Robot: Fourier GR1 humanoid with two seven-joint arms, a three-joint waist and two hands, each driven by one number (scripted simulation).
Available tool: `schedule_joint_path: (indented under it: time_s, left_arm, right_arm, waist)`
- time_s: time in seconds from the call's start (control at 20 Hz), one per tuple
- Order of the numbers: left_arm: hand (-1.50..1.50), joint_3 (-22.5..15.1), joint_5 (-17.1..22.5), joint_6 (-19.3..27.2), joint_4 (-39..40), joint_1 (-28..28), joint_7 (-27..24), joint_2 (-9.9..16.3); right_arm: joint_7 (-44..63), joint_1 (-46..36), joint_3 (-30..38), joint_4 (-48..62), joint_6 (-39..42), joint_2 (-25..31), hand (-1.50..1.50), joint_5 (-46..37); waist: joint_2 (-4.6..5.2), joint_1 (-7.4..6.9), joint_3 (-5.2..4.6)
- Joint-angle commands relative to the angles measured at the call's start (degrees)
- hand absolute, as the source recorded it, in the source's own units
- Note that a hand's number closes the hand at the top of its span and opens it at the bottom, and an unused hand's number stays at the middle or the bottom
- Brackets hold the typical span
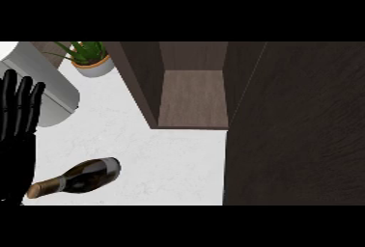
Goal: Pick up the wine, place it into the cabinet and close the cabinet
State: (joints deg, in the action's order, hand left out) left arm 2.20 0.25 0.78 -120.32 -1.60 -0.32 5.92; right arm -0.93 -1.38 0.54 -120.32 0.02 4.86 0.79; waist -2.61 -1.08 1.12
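White, faintly marbled stone makes up the desk [164, 159], and the left robot hand [18, 116] stands at the far left edge of the view, black, with its fingers straight and pointing up the picture. It is released: nothing lies in its palm and the fingers are spread and relaxed, resting rather than closing on anything. No right robot hand shows in the view.

Just to the right of that robot hand's lower part, and below the level of its fingertips, the wine bottle [78, 179] lies on its side on the desk. Its gold-foiled neck points down and left toward the robot hand's wrist and appears very close to it; whether they touch cannot be told. The dark body with a pale band angles up and right, away from the robot hand.

Right beside the fingers, on their right, sits a grey rounded object [50, 91] whose kind cannot be made out. Further right and higher, a potted plant [91, 60] stands in a pale pot.

Well to the right of the robot hand, the dark wooden cabinet [192, 99] stands open, showing a brown inner shelf. Its dark door [299, 125] fills the right side of the view.
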Motion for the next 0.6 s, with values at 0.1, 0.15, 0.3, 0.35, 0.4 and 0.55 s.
schedule_joint_path:
  time_s: [0.1,0.15,0.3,0.35,0.4,0.55]
  left_arm:
    - [-1.50,-2.4,8.0,-10.2,-4.0,2.0,-5.0,3.0]
    - [-1.50,-7.9,7.4,-11.5,-7.6,3.2,-4.7,1.6]
    - [-1.50,-13.2,16.8,-19.1,-4.3,7.6,-2.0,2.3]
    - [-1.50,-13.2,17.8,-20.6,-4.1,8.4,-2.9,3.2]
    - [-1.50,-13.9,20.2,-21.3,-7.8,12.4,-2.2,3.3]
    - [-1.50,-14.8,23.0,-23.6,-16.3,20.9,0.3,6.5]
  right_arm:
    - [1.0,4.4,-1.4,-5.4,-0.2,-1.0,-1.50,-0.1]
    - [-0.1,6.4,-1.2,-4.7,0.0,-1.0,-1.50,-0.5]
    - [3.4,7.4,-10.0,-3.4,7.7,-0.2,-1.50,4.2]
    - [3.9,10.0,-10.9,-5.6,8.7,0.4,-1.50,4.5]
    - [5.6,11.7,-12.1,-7.3,8.9,0.3,-1.50,5.0]
    - [7.7,16.3,-12.8,-14.2,9.8,1.9,-1.50,6.1]
  waist:
    - [2.26,1.49,-1.18]
    - [2.05,1.63,-1.13]
    - [2.37,0.88,-1.24]
    - [2.22,1.67,-1.24]
    - [1.87,0.70,-1.24]
    - [1.88,0.60,-1.15]
